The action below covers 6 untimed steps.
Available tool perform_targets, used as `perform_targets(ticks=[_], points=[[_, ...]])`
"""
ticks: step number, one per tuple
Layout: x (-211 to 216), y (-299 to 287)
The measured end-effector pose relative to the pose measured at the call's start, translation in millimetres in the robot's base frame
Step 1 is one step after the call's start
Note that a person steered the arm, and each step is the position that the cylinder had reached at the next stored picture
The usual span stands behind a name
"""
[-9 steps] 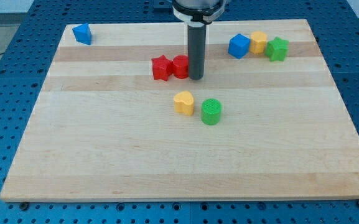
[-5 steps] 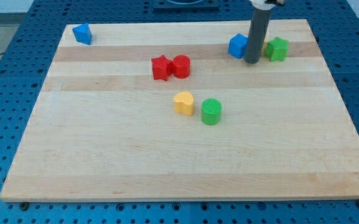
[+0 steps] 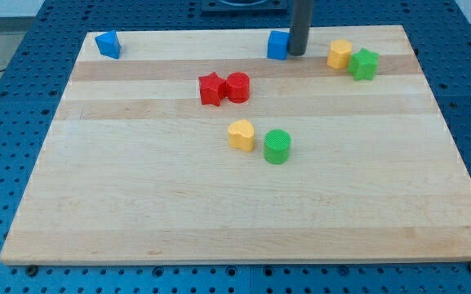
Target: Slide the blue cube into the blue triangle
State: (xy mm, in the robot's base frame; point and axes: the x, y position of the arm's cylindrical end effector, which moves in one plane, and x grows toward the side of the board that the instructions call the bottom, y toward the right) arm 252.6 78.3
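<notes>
The blue cube (image 3: 278, 46) sits near the board's top edge, a little right of centre. My tip (image 3: 297, 53) stands right against the cube's right side. The blue triangle (image 3: 108, 44) lies at the board's top left corner, far to the left of the cube. The rod rises out of the view's top.
A red star-like block (image 3: 211, 88) and a red round block (image 3: 237, 86) touch at the board's upper middle. A yellow heart block (image 3: 241, 134) and a green cylinder (image 3: 277, 146) sit near the centre. A yellow block (image 3: 339, 54) and a green star-like block (image 3: 364, 64) sit at top right.
My tip went from beside the red blocks to the right of the blue cube, then moved left and up, pushing the cube left away from the yellow block.
</notes>
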Motion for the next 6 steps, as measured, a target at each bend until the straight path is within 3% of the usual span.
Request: perform_targets(ticks=[4,6], points=[[-37.3,-63.6],[-31.9,-142.1]])
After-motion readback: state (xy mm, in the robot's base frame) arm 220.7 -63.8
